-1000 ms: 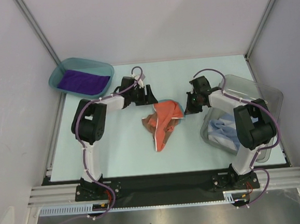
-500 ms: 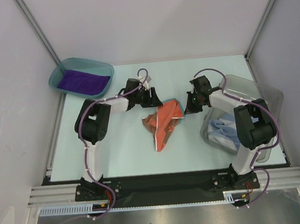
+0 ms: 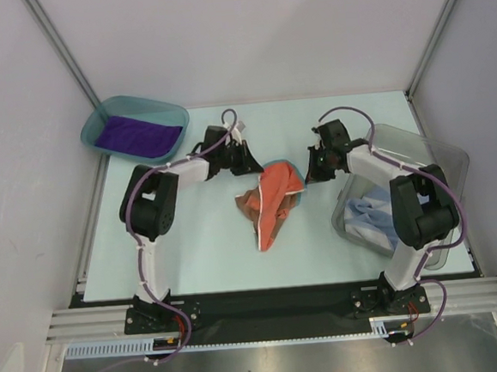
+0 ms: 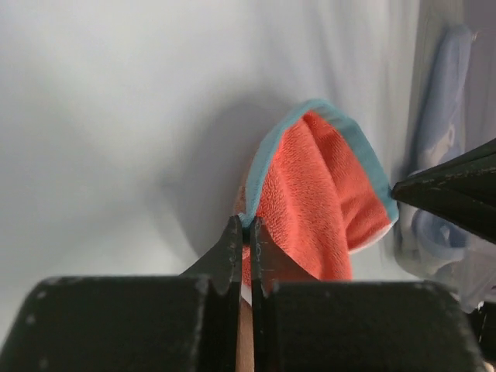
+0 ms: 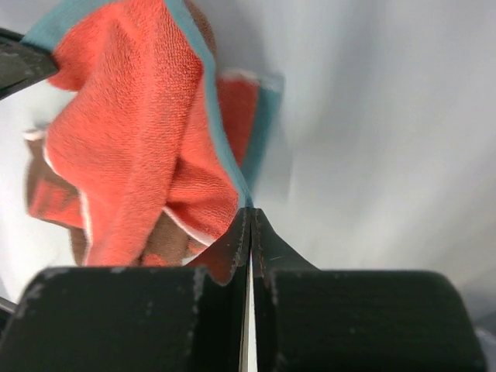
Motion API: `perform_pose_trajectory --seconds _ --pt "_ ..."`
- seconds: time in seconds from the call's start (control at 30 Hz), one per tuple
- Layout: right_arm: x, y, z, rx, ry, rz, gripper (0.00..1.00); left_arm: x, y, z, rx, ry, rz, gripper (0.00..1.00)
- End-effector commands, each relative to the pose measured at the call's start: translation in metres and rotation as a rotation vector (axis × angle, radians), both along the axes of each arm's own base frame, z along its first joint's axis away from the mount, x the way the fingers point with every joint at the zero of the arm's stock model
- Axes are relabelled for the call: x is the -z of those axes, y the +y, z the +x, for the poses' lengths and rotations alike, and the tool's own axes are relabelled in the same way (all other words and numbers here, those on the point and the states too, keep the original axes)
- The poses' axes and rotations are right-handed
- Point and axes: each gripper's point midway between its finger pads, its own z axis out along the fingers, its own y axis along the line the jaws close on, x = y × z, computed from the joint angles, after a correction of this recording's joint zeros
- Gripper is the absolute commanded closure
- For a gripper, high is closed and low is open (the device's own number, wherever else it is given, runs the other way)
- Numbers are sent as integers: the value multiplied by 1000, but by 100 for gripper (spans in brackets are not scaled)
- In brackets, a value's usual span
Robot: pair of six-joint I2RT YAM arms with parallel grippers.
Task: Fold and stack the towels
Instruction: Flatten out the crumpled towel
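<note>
A crumpled brown-red and orange towel with a light-blue edge (image 3: 271,200) lies mid-table. My left gripper (image 3: 254,167) is shut on its blue-edged corner (image 4: 249,229) at the towel's upper left. My right gripper (image 3: 306,179) is shut on the opposite blue-edged corner (image 5: 246,203) at the upper right. In the left wrist view the orange towel (image 4: 318,201) bulges up between the two grippers. A purple towel (image 3: 138,136) lies flat in the teal tray. A light blue towel (image 3: 369,213) sits bunched in the clear bin.
The teal tray (image 3: 130,106) stands at the back left corner. The clear plastic bin (image 3: 443,169) stands at the right, close beside the right arm. Frame posts rise at both back corners. White walls enclose the table.
My left gripper moved right to the towel's corner and shut on it. The right gripper stayed shut on its corner and shifted slightly, lifting the towel's top edge.
</note>
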Motion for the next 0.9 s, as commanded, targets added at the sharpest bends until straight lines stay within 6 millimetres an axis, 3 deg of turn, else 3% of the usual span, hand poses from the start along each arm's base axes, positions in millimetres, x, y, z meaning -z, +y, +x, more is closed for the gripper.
perform_pose_trajectory --seconds 0.0,0.07,0.1,0.13,0.2,0.23,0.27,0.3,0.33,0.4,0.43,0.47,0.5,0.57,0.63,0.67,0.73,0.77,0.87 --pt "-94 4 34 -49 -287 -13 100 -132 33 31 -84 -279 -16 100" --pt "-131 7 42 -54 -396 -40 100 -156 51 27 -96 -344 47 100" --pt "-153 7 42 -56 -457 -45 100 -186 58 24 -109 -411 58 100" --pt "-168 5 44 -61 -508 -71 100 -194 67 18 -114 -433 108 100" --pt "-212 10 39 -80 -622 -58 100 -217 79 9 -134 -483 140 100" --pt "-225 10 38 -90 -669 -72 100 -245 89 -3 -151 -546 153 100" --pt "-242 14 31 -105 -718 -67 100 -256 94 -9 -163 -571 160 100" --pt "-271 12 22 -107 -804 -56 100 -269 99 -18 -175 -598 161 100" --pt "-288 8 16 -93 -859 -72 100 -295 106 -36 -180 -654 149 100" --pt "-311 26 -8 -205 -987 -113 100 -318 112 -58 -178 -703 124 100" --pt "-337 21 -29 -210 -1081 -100 100 -329 113 -69 -178 -727 100 100" --pt "-347 21 -39 -221 -1132 -84 100 -360 116 -97 -163 -803 42 100" --pt "-368 21 -53 -219 -1214 -33 100 -362 117 -109 -158 -818 21 100" --pt "-393 9 -88 -224 -1308 28 100 -400 121 -151 -155 -916 -81 100" --pt "-414 0 -112 -208 -1363 81 100 -408 118 -174 -149 -926 -145 100" --pt "-415 0 -115 -210 -1358 96 100 -409 119 -180 -152 -922 -159 100" --pt "-397 8 -117 -256 -1267 104 97 -395 116 -189 -112 -882 -162 100" --pt "-377 16 -113 -291 -1186 99 86 -376 112 -190 -89 -853 -161 100" --pt "-336 46 -115 -419 -1068 165 77 -344 106 -189 -73 -779 -175 100"
